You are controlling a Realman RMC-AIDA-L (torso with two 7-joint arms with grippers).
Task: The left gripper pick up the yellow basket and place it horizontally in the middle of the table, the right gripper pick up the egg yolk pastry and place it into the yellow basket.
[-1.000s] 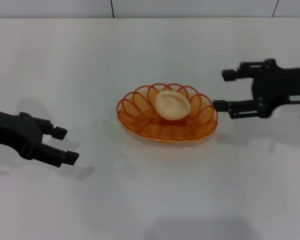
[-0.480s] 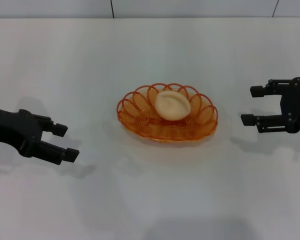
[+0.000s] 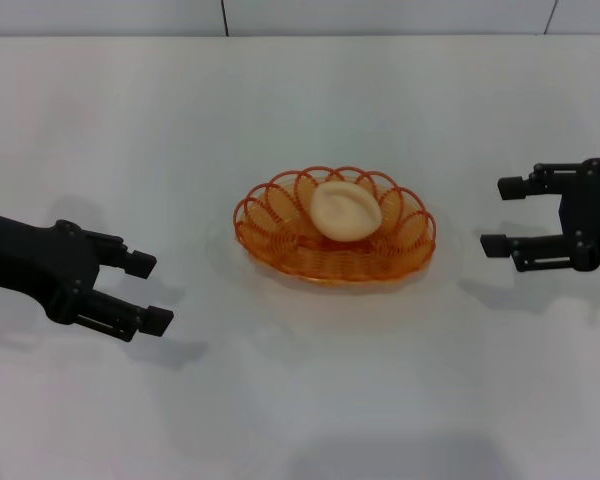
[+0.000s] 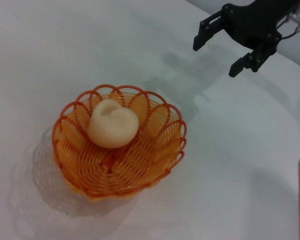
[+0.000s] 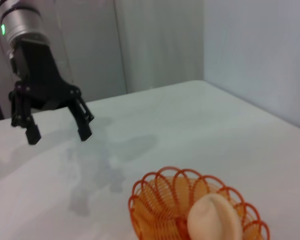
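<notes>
In the head view, the near part of the bench (image 3: 300,420) is bare white, with lots of room. The left tool (image 3: 145,292) sits at the lower left of the frame, above the bench. Its two fingers are spread wide and hold nothing. The yellow basket (image 3: 280,240) rests flat in the middle of the frame, well apart from both tools. The egg yolk pastry (image 3: 345,210) lies inside it, toward the back. The right tool (image 3: 502,214) is at the right edge of the frame, fingers spread, empty, touching nothing. Behind the basket the bench runs bare to its far edge.
</notes>
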